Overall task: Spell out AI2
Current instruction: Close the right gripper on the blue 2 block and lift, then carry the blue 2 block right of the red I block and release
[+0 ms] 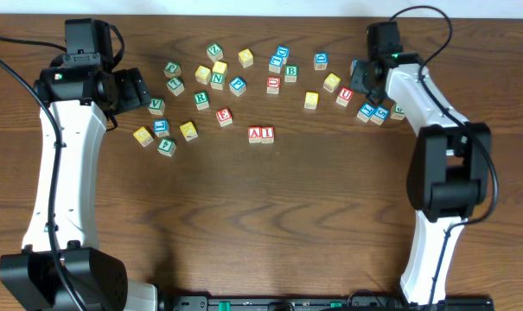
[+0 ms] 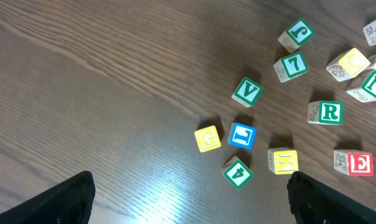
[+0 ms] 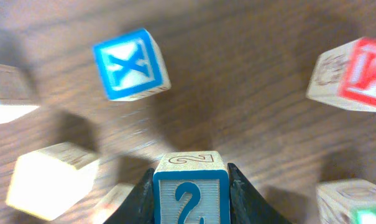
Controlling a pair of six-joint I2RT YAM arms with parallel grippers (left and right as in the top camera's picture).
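**Overhead view.** On the table, the A cube [image 1: 255, 133] is showing a red A, and the I cube [image 1: 267, 133] just beside it is showing a red I.

**Right wrist view.** The 2 cube [image 3: 189, 198] is displaying a blue 2 on its front face and an outlined 2 on its top. The X cube [image 3: 130, 64] is showing a blue X.

**Left wrist view.** Green characters are reading clearly on the V cube [image 2: 247, 91], 7 cube [image 2: 291, 65], R cube [image 2: 329, 112], N cube [image 2: 374, 85] and 4 cube [image 2: 237, 171], whose numeral is lying inverted. The E cube [image 2: 359, 163] is showing a white E on red.
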